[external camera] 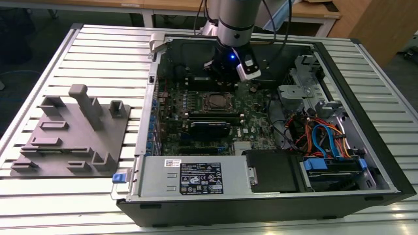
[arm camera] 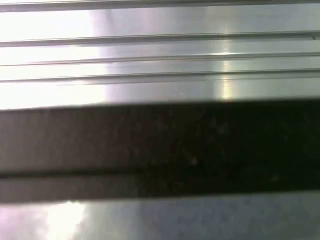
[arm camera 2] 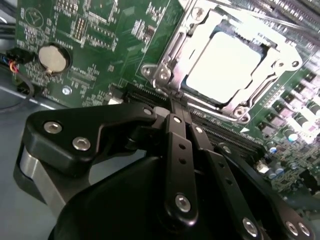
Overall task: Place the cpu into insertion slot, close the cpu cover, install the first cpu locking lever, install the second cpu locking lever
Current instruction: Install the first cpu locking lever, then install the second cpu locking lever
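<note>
The black two-fingered gripper (arm camera 2: 175, 107), its fingers pressed together and holding nothing, hovers beside the near edge of the silver-rimmed square insertion slot (arm camera 2: 227, 70) on the green circuit board (arm camera 2: 100, 45). The flat silver-grey square cpu (arm camera 2: 225, 65) already lies in the slot, framed by the thin silver metal cpu cover (arm camera 2: 172, 50), which appears lowered. In the exterior view the arm (external camera: 234, 19) stands over the open computer case (external camera: 365, 147). Risk: an off-line descent could strike the cover or scrape the board.

Ribbed metal table (external camera: 58, 205), wooden desks (external camera: 163, 6) behind, grey floor (external camera: 402, 78)
</note>
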Controlling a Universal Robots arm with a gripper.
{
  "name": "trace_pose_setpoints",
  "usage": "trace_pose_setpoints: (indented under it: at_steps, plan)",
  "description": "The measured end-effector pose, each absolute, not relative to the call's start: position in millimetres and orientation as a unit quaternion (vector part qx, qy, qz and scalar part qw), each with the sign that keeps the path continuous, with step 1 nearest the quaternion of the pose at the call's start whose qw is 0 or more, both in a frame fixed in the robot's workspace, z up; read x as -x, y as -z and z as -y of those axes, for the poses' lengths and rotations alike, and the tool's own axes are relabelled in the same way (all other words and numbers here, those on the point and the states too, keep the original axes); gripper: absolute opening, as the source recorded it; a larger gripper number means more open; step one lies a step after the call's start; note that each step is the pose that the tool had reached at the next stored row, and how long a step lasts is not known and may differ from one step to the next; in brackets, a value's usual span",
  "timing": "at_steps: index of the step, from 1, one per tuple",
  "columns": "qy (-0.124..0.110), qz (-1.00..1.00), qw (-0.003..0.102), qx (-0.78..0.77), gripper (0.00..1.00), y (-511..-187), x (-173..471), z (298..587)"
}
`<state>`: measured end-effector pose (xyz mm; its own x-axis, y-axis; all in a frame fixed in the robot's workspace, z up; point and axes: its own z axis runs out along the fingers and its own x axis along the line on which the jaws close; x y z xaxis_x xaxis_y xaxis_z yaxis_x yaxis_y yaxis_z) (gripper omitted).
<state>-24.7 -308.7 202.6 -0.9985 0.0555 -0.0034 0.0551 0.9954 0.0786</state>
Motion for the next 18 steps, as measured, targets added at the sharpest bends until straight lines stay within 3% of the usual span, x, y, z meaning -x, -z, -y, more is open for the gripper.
trace_pose_setpoints:
  at_steps: [18]
  plan:
    - [-0.039, -0.999, 0.003, -0.028, 0.10, -202.6, 24.7, 314.8]
